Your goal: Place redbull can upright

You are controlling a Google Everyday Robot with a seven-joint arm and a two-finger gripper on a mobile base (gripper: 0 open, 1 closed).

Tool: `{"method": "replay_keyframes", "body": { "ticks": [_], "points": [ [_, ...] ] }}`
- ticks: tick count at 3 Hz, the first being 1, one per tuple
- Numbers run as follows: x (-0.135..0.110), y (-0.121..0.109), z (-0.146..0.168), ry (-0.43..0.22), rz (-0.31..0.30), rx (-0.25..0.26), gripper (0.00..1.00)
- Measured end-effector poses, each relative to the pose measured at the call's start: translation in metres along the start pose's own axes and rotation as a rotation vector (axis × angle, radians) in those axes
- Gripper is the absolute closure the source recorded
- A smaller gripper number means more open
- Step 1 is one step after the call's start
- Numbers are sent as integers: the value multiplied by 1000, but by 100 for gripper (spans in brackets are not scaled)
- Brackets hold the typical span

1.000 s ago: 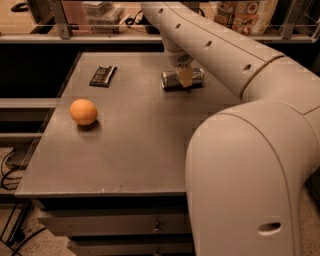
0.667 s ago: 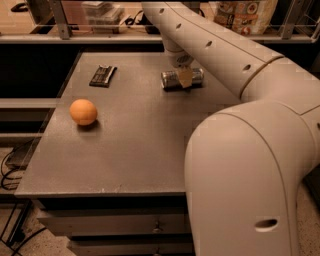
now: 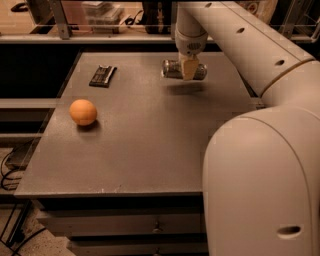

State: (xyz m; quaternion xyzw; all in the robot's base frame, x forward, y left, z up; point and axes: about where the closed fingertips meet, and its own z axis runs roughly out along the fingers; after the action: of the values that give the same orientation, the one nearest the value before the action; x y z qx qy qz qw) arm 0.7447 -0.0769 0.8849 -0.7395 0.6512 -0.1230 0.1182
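Observation:
The redbull can (image 3: pixel 172 69) is a slim silver-grey can lying on its side, its length running left to right, over the far right part of the grey table (image 3: pixel 145 150). My gripper (image 3: pixel 189 69) reaches down from above and is shut on the can's middle, with one tan finger (image 3: pixel 189 67) across its front. The can hangs a little above the table, and its shadow lies on the surface just below it.
An orange ball (image 3: pixel 83 111) sits at the table's left. A flat dark rectangular bar (image 3: pixel 102 76) lies at the far left. My white arm (image 3: pixel 260 150) fills the right side. A shelf with clutter (image 3: pixel 105 12) runs behind the table.
The gripper has lifted the can slightly off the table, still lying sideways; its shadow now shows apart below it. The ball and the bar have not moved.

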Motion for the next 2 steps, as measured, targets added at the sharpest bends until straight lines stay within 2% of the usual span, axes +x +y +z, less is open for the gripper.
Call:
{"method": "replay_keyframes", "body": {
  "ticks": [2],
  "points": [
    [-3,-10,-69,-293,85,139,100]
  ]
}}
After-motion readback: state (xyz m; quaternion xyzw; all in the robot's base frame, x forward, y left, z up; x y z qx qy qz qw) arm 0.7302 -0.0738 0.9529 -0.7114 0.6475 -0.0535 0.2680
